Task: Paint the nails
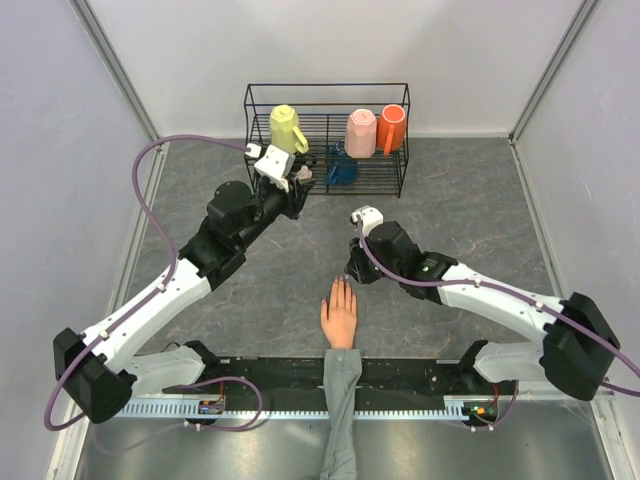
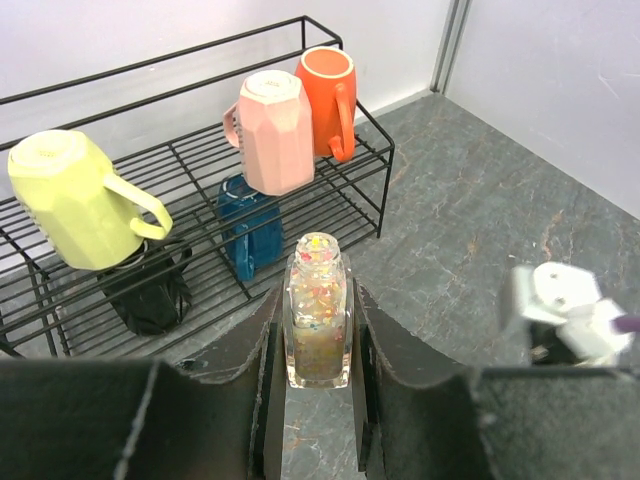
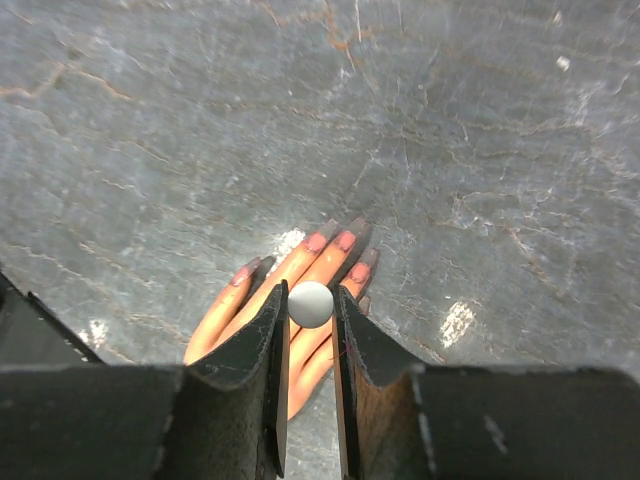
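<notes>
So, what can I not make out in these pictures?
1. Whatever hangs under the white knob: right wrist view, hidden by the right claw.
2. The nails: too small in the top view; in the right wrist view the claw covers part of the mannequin hand.
3. The bottle: top view, almost lost behind the left claw.

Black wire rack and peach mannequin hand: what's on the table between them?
Nothing. The top view shows bare grey table between the black wire rack and peach mannequin hand; only the two arms reach over it.
</notes>
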### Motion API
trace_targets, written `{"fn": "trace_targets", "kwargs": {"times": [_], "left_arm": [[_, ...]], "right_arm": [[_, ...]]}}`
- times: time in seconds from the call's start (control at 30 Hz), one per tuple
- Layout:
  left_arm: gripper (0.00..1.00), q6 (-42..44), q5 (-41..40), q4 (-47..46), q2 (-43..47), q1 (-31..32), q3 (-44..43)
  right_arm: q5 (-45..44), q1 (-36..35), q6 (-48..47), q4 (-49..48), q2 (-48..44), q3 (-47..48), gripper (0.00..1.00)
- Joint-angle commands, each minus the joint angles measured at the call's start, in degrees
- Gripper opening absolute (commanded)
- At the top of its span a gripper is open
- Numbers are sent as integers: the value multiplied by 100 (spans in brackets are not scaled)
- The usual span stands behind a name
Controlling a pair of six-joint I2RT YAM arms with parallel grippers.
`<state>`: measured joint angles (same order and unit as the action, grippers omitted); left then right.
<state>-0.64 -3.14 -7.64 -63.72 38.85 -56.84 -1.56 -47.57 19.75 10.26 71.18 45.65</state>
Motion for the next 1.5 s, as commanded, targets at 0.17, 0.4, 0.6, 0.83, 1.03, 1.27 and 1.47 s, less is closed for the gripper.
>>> {"fn": "trace_targets", "kwargs": {"times": [0.17, 0.4, 0.6, 0.83, 1.03, 1.27, 1.47], "left_arm": [[2, -278, -196, 263, -281, -27, -653], [2, -269, -73, 360, -518, -97, -899], [2, -383, 94, 395, -545, -255, -899], [2, -524, 243, 386, -475, -369, -829], [2, -524, 279, 421, -369, -413, -811], [2, -568, 279, 412, -378, -484, -794], [2, -595, 428, 395, -413, -501, -776]], "right_arm": [[534, 108, -296, -358, 854, 366, 0], [640, 108, -322, -262, 1249, 656, 0], [316, 108, -278, -78, 1294, 735, 0], [183, 117, -296, -51, 1381, 805, 0], [-90, 125, -314, -51, 1539, 902, 0], [-230, 169, -287, 19, 1601, 972, 0], [-292, 239, -156, 230, 1320, 700, 0]]}}
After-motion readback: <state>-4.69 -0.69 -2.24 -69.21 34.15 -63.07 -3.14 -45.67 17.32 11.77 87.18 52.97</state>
